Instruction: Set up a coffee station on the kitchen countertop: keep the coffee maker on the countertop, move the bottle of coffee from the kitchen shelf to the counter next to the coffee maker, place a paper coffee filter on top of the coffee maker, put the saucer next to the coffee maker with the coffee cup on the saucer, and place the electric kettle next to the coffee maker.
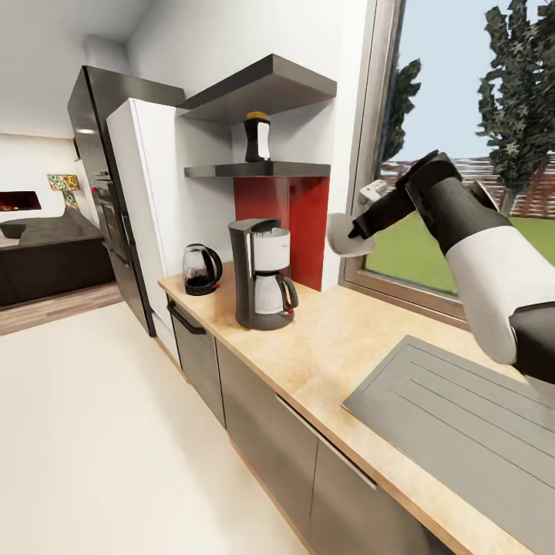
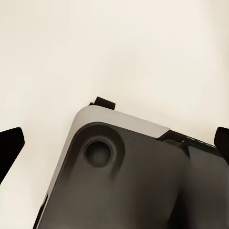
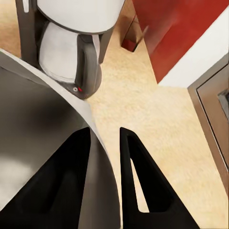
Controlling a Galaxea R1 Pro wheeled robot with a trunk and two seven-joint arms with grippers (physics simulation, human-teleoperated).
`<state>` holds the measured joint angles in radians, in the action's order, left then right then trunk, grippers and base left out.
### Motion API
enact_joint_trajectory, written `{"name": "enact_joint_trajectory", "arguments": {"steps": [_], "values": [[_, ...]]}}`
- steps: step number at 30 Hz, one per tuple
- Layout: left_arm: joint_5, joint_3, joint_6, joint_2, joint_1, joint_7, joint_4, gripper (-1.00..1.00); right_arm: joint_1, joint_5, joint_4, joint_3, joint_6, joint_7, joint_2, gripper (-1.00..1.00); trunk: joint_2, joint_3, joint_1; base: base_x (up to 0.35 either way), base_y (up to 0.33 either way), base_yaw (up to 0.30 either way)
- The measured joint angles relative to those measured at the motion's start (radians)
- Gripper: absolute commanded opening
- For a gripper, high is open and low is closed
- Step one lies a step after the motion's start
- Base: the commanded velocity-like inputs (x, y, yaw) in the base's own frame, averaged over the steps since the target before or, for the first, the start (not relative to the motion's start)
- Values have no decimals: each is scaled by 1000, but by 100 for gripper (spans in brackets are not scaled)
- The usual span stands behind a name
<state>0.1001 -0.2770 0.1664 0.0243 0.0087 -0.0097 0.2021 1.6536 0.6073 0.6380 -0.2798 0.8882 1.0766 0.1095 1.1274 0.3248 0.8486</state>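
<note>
The coffee maker (image 1: 264, 274) stands on the countertop (image 1: 331, 347), with the electric kettle (image 1: 201, 270) just beside it on its left, nearer the counter's end by the refrigerator (image 1: 146, 208). Above them, the bottle of coffee (image 1: 257, 137) sits on the kitchen shelf (image 1: 258, 169), under a thicker shelf (image 1: 258, 91). The sink (image 1: 462, 424) is set into the countertop to the right. The saucer (image 1: 348, 233), held in the right gripper (image 1: 356, 230), hangs above the counter, right of the coffee maker and before the window (image 1: 462, 154).
</note>
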Motion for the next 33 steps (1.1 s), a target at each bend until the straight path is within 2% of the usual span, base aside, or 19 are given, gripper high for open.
{"name": "enact_joint_trajectory", "arguments": {"steps": [1,4,5,7,20,33], "values": [[0,0,0,0,0,0,0,100,9,18,-5,0,-1,39,0,-100,0,0,0,0,0,0],[0,0,0,0,0,0,0,100,19,39,-9,0,-6,116,1,-100,0,0,0,82,0,0],[0,0,0,0,0,0,0,100,22,48,-11,-1,-10,176,1,-100,0,0,0,184,0,0],[0,0,0,0,0,0,0,100,24,51,-12,-1,-13,199,2,-100,0,0,0,132,0,0],[0,0,0,-2,0,0,1,100,25,55,-8,-1,-16,225,2,-100,0,0,0,91,68,0],[0,-1,-1,-3,0,0,1,100,24,55,-6,-1,-16,226,2,-100,0,0,0,234,223,0]]}}
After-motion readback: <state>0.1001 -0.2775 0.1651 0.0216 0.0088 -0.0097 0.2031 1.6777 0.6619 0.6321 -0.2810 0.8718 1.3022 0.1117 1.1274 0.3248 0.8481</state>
